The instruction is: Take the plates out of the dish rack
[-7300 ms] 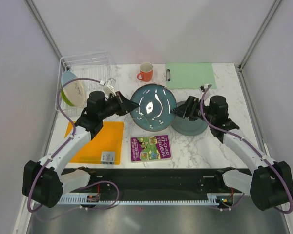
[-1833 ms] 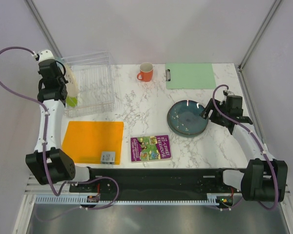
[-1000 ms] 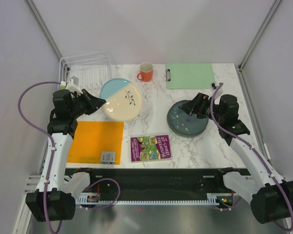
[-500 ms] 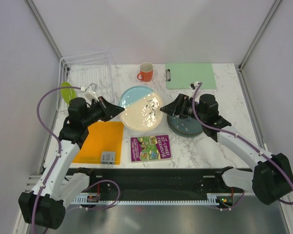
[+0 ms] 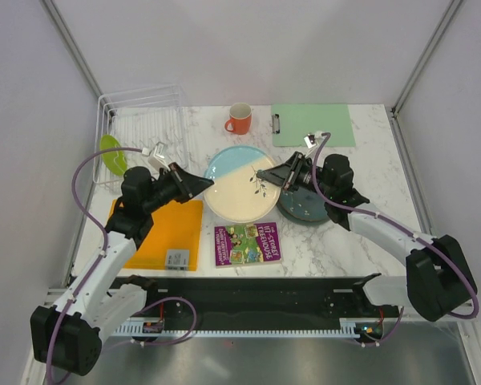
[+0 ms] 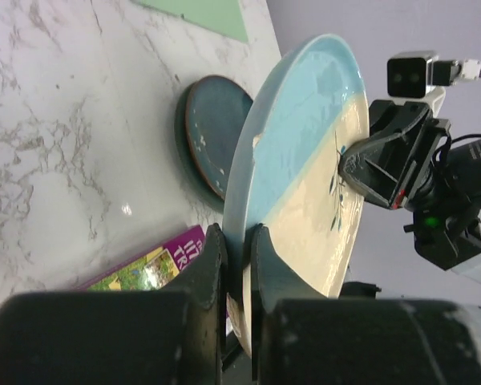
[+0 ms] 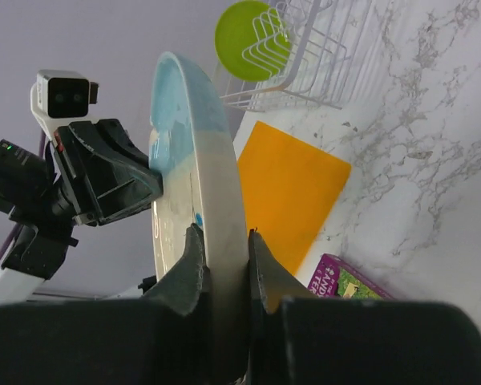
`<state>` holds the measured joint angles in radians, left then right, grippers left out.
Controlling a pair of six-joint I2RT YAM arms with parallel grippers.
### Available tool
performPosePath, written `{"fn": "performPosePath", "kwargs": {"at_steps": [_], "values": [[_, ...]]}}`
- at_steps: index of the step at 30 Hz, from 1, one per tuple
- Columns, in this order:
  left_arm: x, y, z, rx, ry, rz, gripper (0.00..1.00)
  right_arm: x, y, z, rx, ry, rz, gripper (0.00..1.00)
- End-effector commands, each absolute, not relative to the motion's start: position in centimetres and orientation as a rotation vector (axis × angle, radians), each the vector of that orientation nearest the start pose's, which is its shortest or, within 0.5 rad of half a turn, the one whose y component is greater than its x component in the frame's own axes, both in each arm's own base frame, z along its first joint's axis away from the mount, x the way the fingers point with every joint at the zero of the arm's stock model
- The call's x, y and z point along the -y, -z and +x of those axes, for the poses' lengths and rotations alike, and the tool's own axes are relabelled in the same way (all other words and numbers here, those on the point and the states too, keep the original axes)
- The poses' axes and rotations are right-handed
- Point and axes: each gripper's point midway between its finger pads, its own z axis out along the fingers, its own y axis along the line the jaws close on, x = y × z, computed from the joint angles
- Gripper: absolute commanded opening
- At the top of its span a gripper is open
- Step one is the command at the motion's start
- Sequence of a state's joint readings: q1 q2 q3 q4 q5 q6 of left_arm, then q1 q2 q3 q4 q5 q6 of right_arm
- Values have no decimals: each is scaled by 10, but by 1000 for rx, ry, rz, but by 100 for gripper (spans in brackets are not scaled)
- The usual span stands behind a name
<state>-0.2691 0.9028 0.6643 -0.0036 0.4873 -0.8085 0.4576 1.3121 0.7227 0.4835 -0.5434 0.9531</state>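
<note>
The cream-and-light-blue plate (image 5: pixel 240 183) hangs tilted above the table's middle, held from both sides. My left gripper (image 5: pixel 202 184) is shut on its left rim (image 6: pixel 305 160), and my right gripper (image 5: pixel 264 175) is shut on the opposite rim (image 7: pixel 196 160). In each wrist view the fingers (image 6: pixel 212 257) (image 7: pixel 260 265) press both faces of the edge. A dark teal plate (image 5: pixel 309 207) lies on a grey-green one at the right. The small lime green plate (image 5: pixel 111 152) stands at the left end of the white wire dish rack (image 5: pixel 144 120).
An orange mug (image 5: pixel 239 119) and a green clipboard (image 5: pixel 313 124) sit at the back. An orange mat (image 5: pixel 156 233) lies front left with a small card on it. A purple book (image 5: pixel 247 242) lies just below the held plate.
The left gripper carried the cream-and-blue plate rightward from near the rack. The right gripper came left from the stacked plates and closed on the plate's right rim.
</note>
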Motion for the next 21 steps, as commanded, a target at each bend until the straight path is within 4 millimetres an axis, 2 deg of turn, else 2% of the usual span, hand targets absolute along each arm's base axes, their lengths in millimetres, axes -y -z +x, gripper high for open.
{"fn": "performPosePath", "kwargs": {"at_steps": [1,2,4,5,6,8,9,10,11,13,16,21], "values": [[201,-299,268,-1749,1250,-12,7,-279,-248,299,-1849,-1401,-29,0],[198,-294,270,-1766,1222,-14,26,-269,-244,302,-1874,-1299,-13,0],[188,-280,277,-1805,1092,-6,39,-254,-252,308,-1872,-1175,2,0],[181,-264,278,-1876,1027,-32,43,-241,-252,306,-1890,-1096,10,0],[169,-254,284,-1902,930,-77,50,-229,-259,313,-1872,-1032,50,0],[149,-231,285,-1978,770,-97,54,-203,-261,318,-1873,-950,107,0],[135,-226,289,-1980,676,-144,56,-193,-261,321,-1869,-912,124,0],[128,-225,287,-1974,629,-133,56,-175,-260,329,-1865,-870,168,0],[123,-223,286,-1977,599,-143,57,-166,-260,331,-1863,-853,182,0],[114,-224,280,-1956,562,-150,60,-143,-246,338,-1898,-801,233,0],[110,-229,276,-1926,554,-151,63,-119,-237,347,-1908,-753,281,0],[105,-232,269,-1909,539,-153,64,-101,-217,361,-1947,-710,327,0]]}}
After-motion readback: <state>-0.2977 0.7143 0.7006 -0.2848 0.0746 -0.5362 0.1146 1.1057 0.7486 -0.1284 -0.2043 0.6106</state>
